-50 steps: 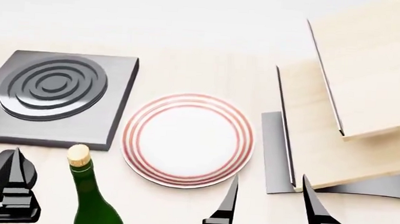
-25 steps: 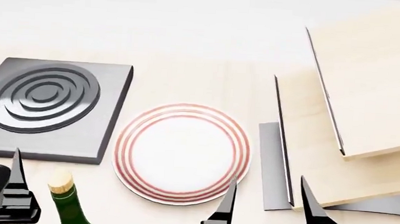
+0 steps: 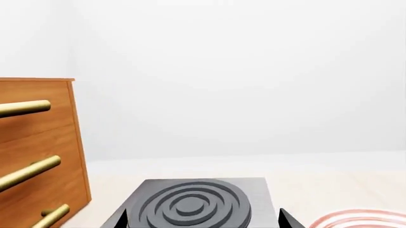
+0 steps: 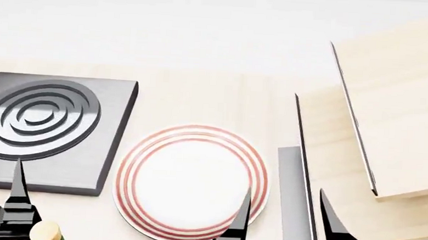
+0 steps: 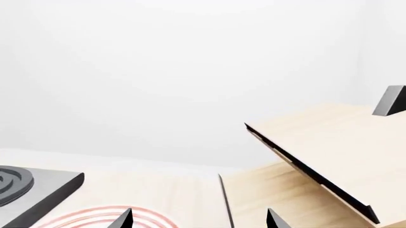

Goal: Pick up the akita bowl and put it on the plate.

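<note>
**Plate sliding nearer, bowl nowhere in view**

While the head view is drifting, the plate [image 4: 192,183] is sitting lower in it than a second ago, the stove burner [image 4: 48,130] is following it down, and the corked bottle [image 4: 45,233] is sinking to a sliver at the bottom edge. The table looks undisturbed; the camera seems to be moving, not the objects. The right gripper [image 4: 285,220] is hanging beside the plate's near rim, its fingers spread wide and holding nothing. The left gripper [image 4: 7,211] is showing one dark finger near the burner; its spread cannot be told, and nothing is visibly in it. The akita bowl is appearing in no view, neither wrist camera catching it, so the pickup is not yet begun. Judging from this, the robot is probably searching, and the wooden rack [image 4: 374,145] to the right is one large thing that might be hiding the bowl.
</note>
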### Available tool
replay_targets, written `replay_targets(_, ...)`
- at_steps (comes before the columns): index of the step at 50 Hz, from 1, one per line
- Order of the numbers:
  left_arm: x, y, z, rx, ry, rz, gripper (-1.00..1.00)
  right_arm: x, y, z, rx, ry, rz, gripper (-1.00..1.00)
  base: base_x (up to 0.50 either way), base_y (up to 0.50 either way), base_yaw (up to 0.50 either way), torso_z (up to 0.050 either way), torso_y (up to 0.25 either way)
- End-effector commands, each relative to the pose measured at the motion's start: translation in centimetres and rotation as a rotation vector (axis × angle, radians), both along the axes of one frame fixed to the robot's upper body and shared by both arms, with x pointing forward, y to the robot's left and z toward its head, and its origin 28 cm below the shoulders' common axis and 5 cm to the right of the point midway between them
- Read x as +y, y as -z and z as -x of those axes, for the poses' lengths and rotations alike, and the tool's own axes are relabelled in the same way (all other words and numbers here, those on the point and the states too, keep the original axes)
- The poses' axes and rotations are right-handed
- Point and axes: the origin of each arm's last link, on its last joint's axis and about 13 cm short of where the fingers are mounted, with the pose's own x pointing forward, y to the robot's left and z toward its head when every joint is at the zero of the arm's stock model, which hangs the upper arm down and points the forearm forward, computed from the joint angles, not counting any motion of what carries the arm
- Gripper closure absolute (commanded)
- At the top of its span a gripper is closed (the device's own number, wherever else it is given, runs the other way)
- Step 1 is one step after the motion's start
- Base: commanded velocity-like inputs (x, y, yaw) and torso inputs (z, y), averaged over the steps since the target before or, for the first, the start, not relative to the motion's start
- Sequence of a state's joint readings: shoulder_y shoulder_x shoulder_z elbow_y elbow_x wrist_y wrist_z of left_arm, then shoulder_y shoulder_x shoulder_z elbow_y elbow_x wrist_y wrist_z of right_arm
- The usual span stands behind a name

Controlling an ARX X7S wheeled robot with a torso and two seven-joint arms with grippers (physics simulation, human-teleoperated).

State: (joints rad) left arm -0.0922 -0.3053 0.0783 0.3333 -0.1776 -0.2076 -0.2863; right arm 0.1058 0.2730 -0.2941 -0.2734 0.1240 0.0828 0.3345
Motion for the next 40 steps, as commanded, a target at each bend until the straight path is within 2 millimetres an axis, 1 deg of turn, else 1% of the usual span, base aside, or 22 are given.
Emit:
replay_targets(1, 0.0, 0.0, 0.0, 0.001, -0.001, 0.001, -1.00, 0.1, 0.1, 0.0, 0.003, -0.005, -0.004, -1.00, 0.22, 0.00, 0.00, 0.000, 0.000)
replay_targets(7, 0.0, 0.0, 0.1, 0.002, -0.001, 0.002, -1.00, 0.1, 0.1, 0.0, 0.001, -0.002, 0.001, -1.00, 0.22, 0.00, 0.00, 0.000, 0.000)
replay_targets(14, 0.0, -0.1, 0.1, 0.003, -0.001, -0.006, -1.00, 0.2, 0.2, 0.1, -0.002, 0.001, 0.015, -1.00, 0.00, 0.00, 0.00, 0.000, 0.000)
replay_targets(20, 0.5, -0.6, 0.3, 0.008, -0.017, -0.035, -1.00, 0.1, 0.4, 0.0, 0.001, 0.003, 0.014, -1.00, 0.00, 0.00, 0.00, 0.000, 0.000)
replay_targets(27, 1.5, -2.1, 1.3, 0.006, -0.063, -0.100, -1.00, 0.4, 0.7, -0.2, 0.009, -0.006, 0.012, -1.00, 0.00, 0.00, 0.00, 0.000, 0.000)
replay_targets(33, 2.5, -3.8, 2.6, 0.002, -0.097, -0.165, -1.00, 0.4, 0.7, -0.3, 0.012, -0.013, 0.009, -1.00, 0.00, 0.00, 0.00, 0.000, 0.000)
replay_targets(40, 3.6, -4.7, 3.9, 0.014, -0.137, -0.232, -1.00, 0.5, 0.9, -0.3, 0.017, -0.019, 0.014, -1.00, 0.00, 0.00, 0.00, 0.000, 0.000)
